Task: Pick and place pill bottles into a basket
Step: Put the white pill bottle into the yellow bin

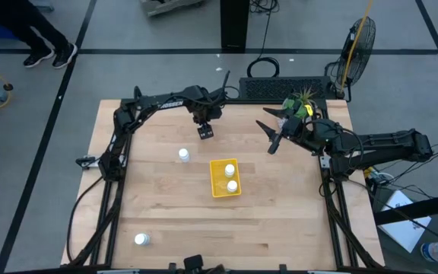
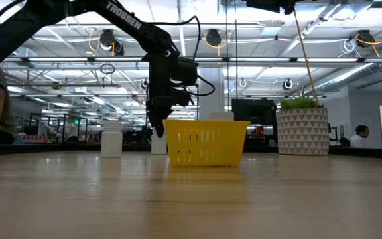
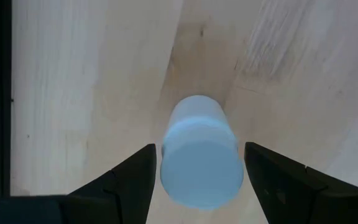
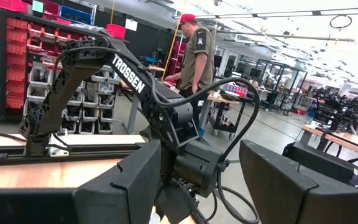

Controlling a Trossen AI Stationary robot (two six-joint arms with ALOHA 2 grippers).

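My left gripper (image 1: 204,131) is open at the table's far middle, pointing down over a white pill bottle (image 3: 201,155) that stands upright on the wood. Its fingers (image 3: 135,180) stand on either side of the cap, with narrow gaps showing. In the low view the gripper (image 2: 158,129) hangs just left of the yellow basket (image 2: 206,141). The basket (image 1: 217,190) holds two bottles (image 1: 230,176). Another bottle (image 1: 183,155) stands left of the basket, and one (image 1: 141,239) stands near the front left. My right gripper (image 1: 272,137) is open and empty, held in the air at the far right.
A white patterned pot with a green plant (image 1: 301,105) stands at the table's far right corner, close to my right arm; it also shows in the low view (image 2: 304,131). A person (image 4: 194,56) stands in the room beyond the table. Bare wood (image 1: 280,221) lies in front of the basket.
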